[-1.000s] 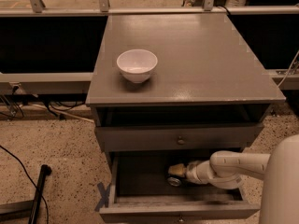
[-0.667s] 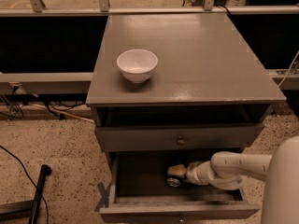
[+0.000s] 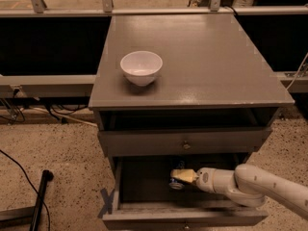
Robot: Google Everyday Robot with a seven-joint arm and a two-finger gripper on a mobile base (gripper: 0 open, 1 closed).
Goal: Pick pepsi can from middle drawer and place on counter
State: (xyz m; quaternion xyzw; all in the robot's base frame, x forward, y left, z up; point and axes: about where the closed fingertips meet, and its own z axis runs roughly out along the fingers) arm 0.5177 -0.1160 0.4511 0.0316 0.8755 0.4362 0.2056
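The pepsi can (image 3: 176,183) lies in the open middle drawer (image 3: 144,184), near its centre; only a silver end and a bit of blue show. My gripper (image 3: 182,177) reaches into the drawer from the right and sits right at the can, covering most of it. My white arm (image 3: 250,186) stretches in low over the drawer's right side. The counter (image 3: 207,57) is the broad grey top above, at the centre of the view.
A white bowl (image 3: 141,67) stands on the counter's left front part. A closed drawer front with a knob (image 3: 183,145) sits just above the open drawer. A black pole (image 3: 41,196) and cables lie on the floor at left. Blue tape (image 3: 107,200) marks the floor.
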